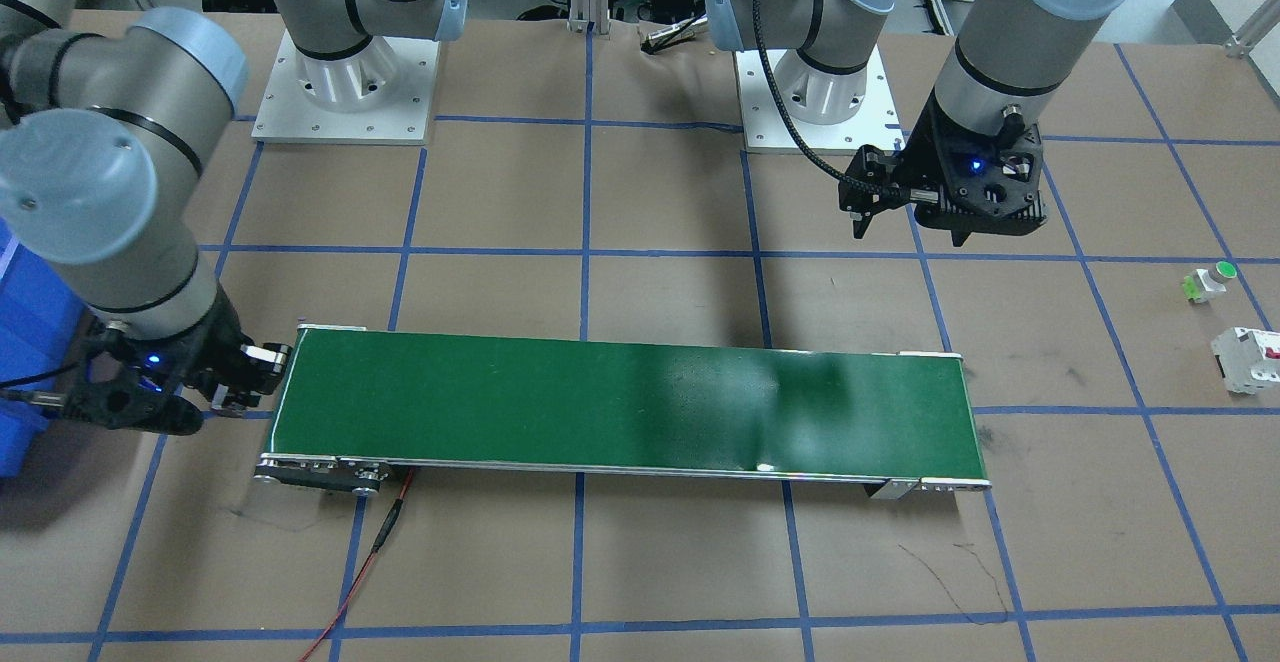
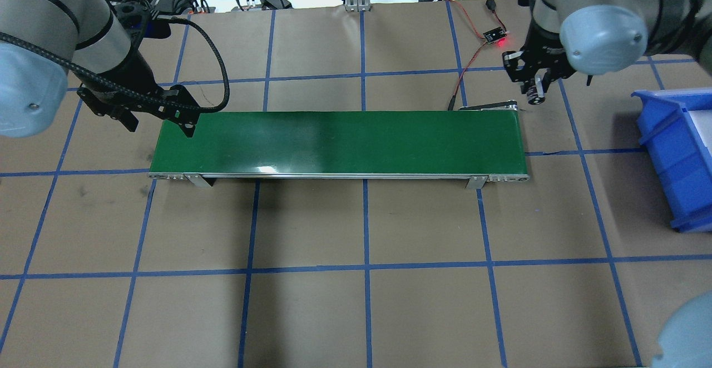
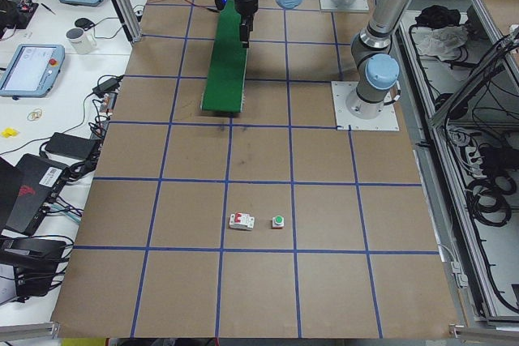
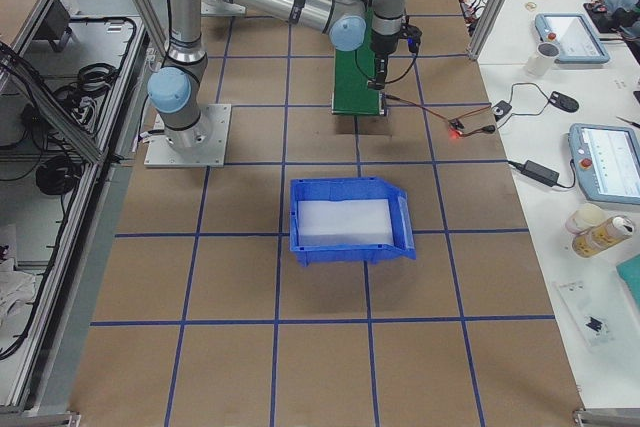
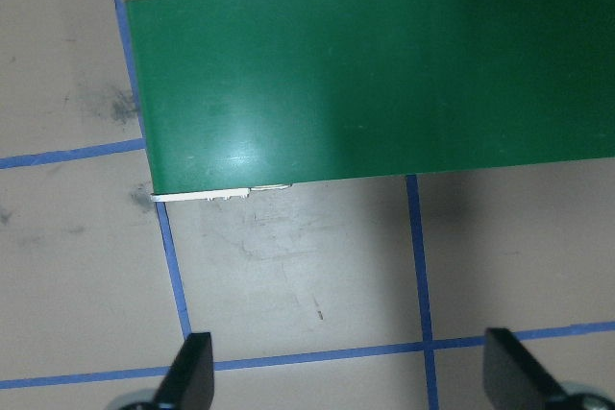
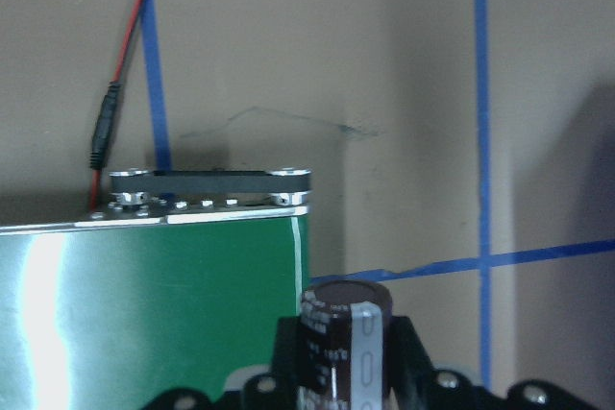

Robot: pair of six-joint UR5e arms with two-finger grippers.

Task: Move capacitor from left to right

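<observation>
The capacitor (image 6: 346, 338), a stubby black cylinder with a pale stripe and side markings, sits upright between the fingers of my right gripper (image 2: 532, 91). That gripper hangs just past the right end of the green conveyor belt (image 2: 339, 143), at its far corner. In the front view it is low on the left (image 1: 245, 382). My left gripper (image 5: 351, 376) is open and empty, with its fingers (image 5: 192, 372) wide apart. It hovers beside the belt's left end (image 2: 186, 126) on the robot's side.
A blue bin (image 2: 676, 157) stands on the table to the right of the belt. A white breaker (image 1: 1245, 357) and a green-capped push button (image 1: 1210, 280) lie far out on the robot's left. A red wire (image 2: 473, 56) runs to the belt's far right corner.
</observation>
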